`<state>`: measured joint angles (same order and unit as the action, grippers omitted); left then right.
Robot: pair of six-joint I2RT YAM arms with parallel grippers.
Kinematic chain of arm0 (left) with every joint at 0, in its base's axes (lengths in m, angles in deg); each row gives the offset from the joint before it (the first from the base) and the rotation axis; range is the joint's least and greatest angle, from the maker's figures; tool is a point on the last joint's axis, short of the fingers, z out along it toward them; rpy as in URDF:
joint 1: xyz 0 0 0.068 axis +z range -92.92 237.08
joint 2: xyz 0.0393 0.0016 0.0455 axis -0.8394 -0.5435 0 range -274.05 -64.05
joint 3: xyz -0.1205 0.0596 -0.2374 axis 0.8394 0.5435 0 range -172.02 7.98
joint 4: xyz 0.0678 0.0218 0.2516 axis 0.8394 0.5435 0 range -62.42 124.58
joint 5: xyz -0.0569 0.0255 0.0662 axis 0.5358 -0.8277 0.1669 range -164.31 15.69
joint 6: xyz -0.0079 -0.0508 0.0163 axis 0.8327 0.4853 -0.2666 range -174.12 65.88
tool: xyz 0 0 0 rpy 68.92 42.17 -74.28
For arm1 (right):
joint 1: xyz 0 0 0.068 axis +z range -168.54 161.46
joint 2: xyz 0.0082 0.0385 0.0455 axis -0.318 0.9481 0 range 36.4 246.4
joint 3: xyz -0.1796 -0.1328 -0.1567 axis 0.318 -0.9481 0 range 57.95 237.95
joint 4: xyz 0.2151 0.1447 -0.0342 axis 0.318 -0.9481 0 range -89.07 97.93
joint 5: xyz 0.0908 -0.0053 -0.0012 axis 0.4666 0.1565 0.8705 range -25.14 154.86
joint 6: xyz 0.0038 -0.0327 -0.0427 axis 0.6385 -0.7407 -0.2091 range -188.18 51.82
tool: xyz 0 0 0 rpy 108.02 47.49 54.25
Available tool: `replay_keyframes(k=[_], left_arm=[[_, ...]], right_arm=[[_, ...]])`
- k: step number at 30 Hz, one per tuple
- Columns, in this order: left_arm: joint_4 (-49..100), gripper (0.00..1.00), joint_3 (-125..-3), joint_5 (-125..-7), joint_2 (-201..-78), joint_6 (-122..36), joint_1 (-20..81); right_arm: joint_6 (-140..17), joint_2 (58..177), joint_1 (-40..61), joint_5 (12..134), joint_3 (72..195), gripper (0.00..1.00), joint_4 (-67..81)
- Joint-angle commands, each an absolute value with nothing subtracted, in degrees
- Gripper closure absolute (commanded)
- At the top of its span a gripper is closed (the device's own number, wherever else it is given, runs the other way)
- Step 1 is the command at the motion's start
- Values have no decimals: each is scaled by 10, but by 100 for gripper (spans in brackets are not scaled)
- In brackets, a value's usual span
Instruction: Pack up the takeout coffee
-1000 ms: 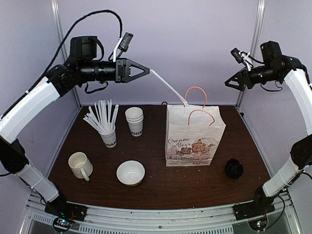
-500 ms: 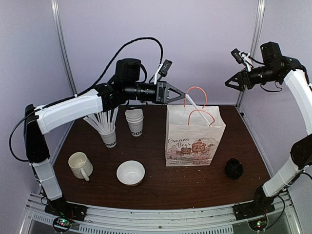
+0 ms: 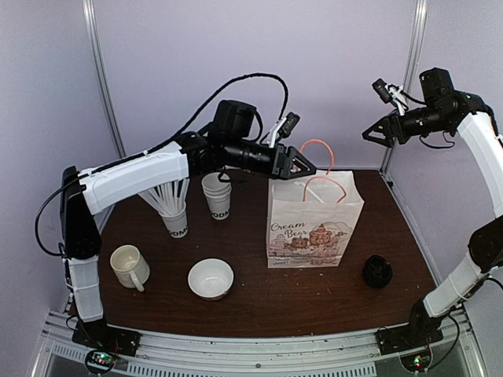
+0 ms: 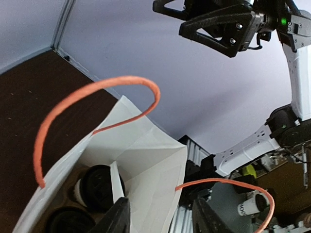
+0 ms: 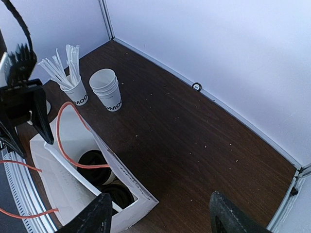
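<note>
Two white paper cups with black lids stand inside the open white paper bag (image 3: 314, 224); the left wrist view shows one lid (image 4: 95, 187) and part of the other (image 4: 65, 221), and the right wrist view shows both (image 5: 92, 162) (image 5: 114, 194). My left gripper (image 3: 308, 167) hovers over the bag's mouth between the orange handles (image 4: 97, 90). Its jaws (image 4: 163, 211) stand apart. A white wrapped straw (image 4: 116, 182) leans inside the bag beside the left finger. My right gripper (image 3: 368, 135) is open and empty, high at the back right (image 5: 163, 213).
A stack of lidless paper cups (image 3: 217, 194) and a cup of wrapped straws (image 3: 169, 200) stand behind and left of the bag. A white mug (image 3: 128, 265) and a white bowl (image 3: 211, 278) sit front left. A black round object (image 3: 377, 271) lies right of the bag.
My left arm has swung right and down from high at the left to over the bag, taking the white straw with it. The straw is now inside the bag. The right arm has not moved.
</note>
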<state>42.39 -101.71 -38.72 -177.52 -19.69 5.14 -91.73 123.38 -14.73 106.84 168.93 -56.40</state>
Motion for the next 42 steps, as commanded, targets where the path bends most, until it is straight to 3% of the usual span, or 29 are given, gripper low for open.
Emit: replay_keyframes(k=[1,5,14,28,35,42], left_arm=[[566,51,-1078,-493,-1689,-328,55],[633,44,-1052,-585,-1617,-389,71],[741,45,-872,-833,-1470,-396,132],[836,47,-834,-958,-1539,-399,153],[859,54,-844,-971,-1570,-405,159],[848,72,-840,-980,-1582,-413,165]], right_arm=[[-910,1224,-152,1079,1683,28,-550],[-909,1226,-152,1083,1683,28,-549],[-906,1225,-152,1091,1686,28,-547],[-899,1239,-152,1103,1695,28,-551],[-900,1235,-152,1099,1688,29,-549],[-895,1243,-152,1105,1691,30,-547]])
